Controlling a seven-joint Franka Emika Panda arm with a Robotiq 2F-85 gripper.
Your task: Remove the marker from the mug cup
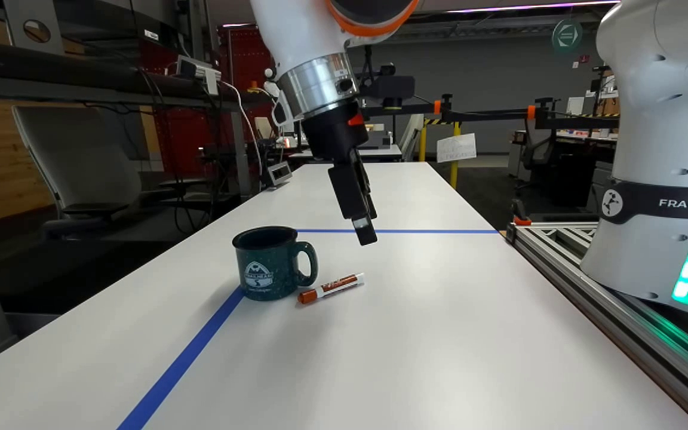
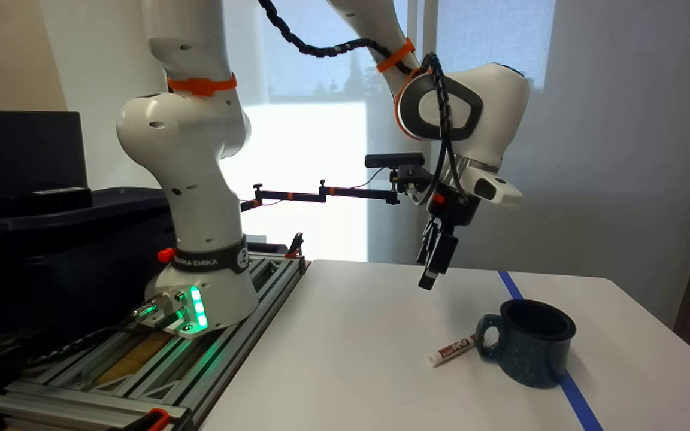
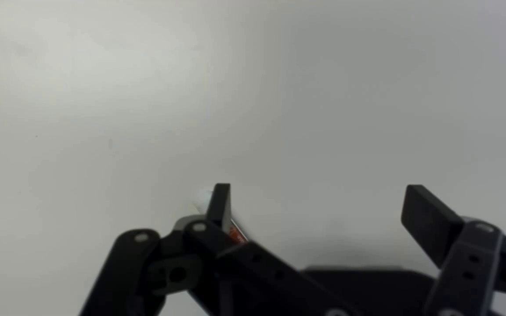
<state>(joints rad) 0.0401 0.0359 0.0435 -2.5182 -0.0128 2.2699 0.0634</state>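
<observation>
1. Marker (image 1: 331, 288) is seen in an exterior view lying flat on the white table (image 1: 439, 334), outside the mug cup (image 1: 269, 269), just right of it and beside the handle (image 1: 313, 263); whether they touch cannot be told
2. Removal is judged complete, since the result asked for is met; nothing seems left except, perhaps, for the arm (image 1: 302, 30) to be drawn away
3. Jaws of the gripper (image 3: 316, 197) are spread wide above the table, with nothing pinched between the pads (image 3: 431, 224); in the wrist view the marker is partly hidden by the gripper
4. The mug cup is squat and round, its dark teal wall finely speckled and marked with a pale logo (image 1: 258, 275)
5. The marker is shaped as a slim cylinder, a printed brown-red label wrapped round its white barrel, its cap (image 1: 307, 296) turned left and near in an exterior view
6. The table is finished smooth with a soft sheen and crossed by blue tape (image 1: 192, 352)
</observation>
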